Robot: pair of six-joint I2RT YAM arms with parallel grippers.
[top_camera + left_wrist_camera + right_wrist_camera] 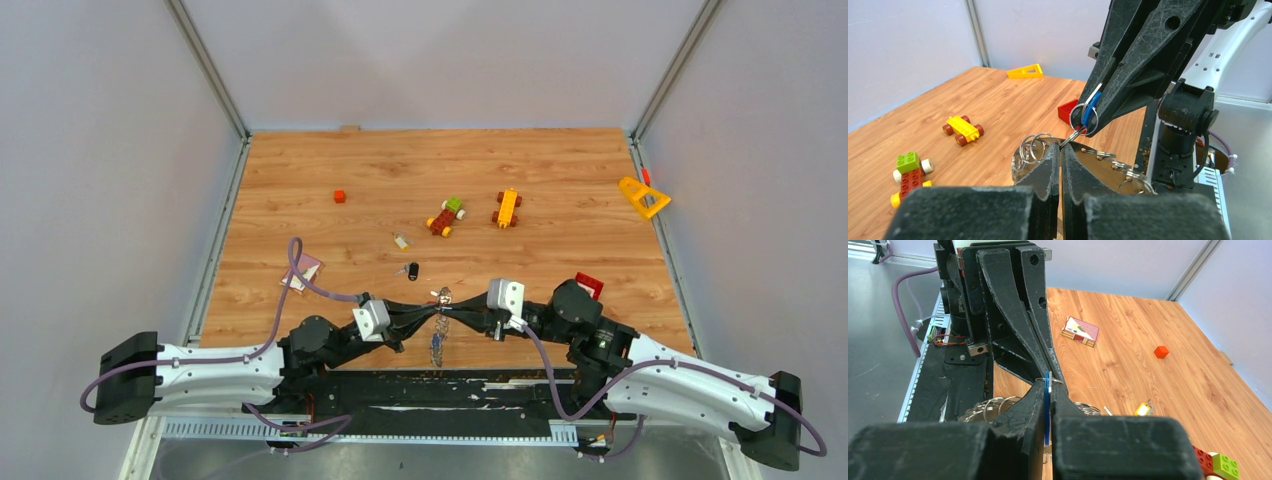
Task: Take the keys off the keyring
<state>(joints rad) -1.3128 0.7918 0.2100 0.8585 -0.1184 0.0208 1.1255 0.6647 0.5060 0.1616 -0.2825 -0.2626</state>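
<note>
The keyring [437, 340] hangs clear of the counter [560, 170] at 6 o'clock, strung between your two tools just ahead of the arm bases. It reads as a bunch of thin, shiny silver wire loops linked into a short dangling chain.

At about 11 o'clock from it, two small keys lie loose on the wood-grain top: a yellow-headed key [402, 241] and a black-headed key [411, 270]. You can count those as off, so part of the job looks done.

Your left tool [1060, 147] is squeezed right down, its matte black fingers meeting with only a hairline between them. A fine silver loop of the bunch appears pinched at the tips, though the contact itself is hard to make out.

Just to its right, at 1 o'clock, the blue key [1091, 107] shows a flat, glossy plastic head with a small round loop threaded through it.

Your right tool [1047, 390] is clamped flat on that blue head. This key is joined to the chain, so it is left to free. Slim silver pieces further down the bunch may be more keys; you cannot tell from here.
</note>
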